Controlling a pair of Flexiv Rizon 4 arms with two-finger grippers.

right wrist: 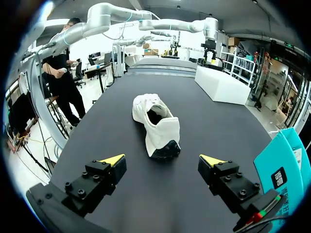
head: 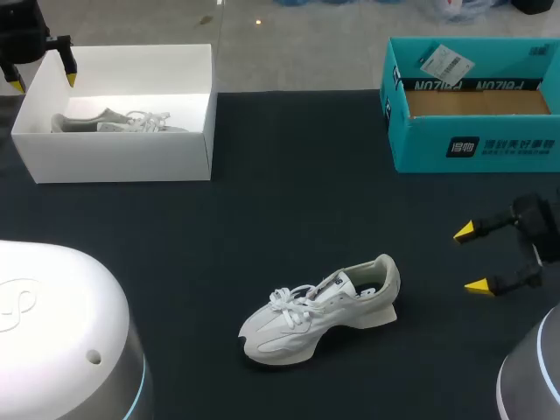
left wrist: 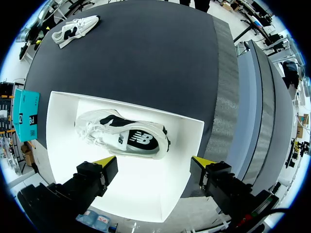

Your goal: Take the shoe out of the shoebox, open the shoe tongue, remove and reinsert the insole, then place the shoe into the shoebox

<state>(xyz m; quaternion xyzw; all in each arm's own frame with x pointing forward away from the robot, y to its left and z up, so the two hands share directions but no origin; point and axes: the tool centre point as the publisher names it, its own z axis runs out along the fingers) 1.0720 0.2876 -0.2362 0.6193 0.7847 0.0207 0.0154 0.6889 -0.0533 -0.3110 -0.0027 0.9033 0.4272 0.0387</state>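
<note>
Could catch a finger of the left gripper (left wrist: 151, 161) on a wall of the white shoebox (left wrist: 141, 189); gripper spread wide, holding nothing, poised above the boxed shoe (left wrist: 121, 136); likely cause, coming down off-centre with the shoe close against one long wall; could equally drag the light box along instead of lifting the shoe clear.

Could also shove rather than grip the second shoe (head: 319, 311), out on the dark table (head: 289, 192) well apart from both boxes, with no brace behind it; ahead of the right gripper (right wrist: 162, 160), likewise wide open and empty.

Could end in the wrong box too, given the open teal shoebox (head: 472, 144) at the far right.

Boxed shoe: upright on its sole; long axis along the box's long walls; toe toward the table's middle, heel toward its left edge.

Table shoe: upright; long axis across the table, a little slanted; heel toward the right gripper, toe away from it.
</note>
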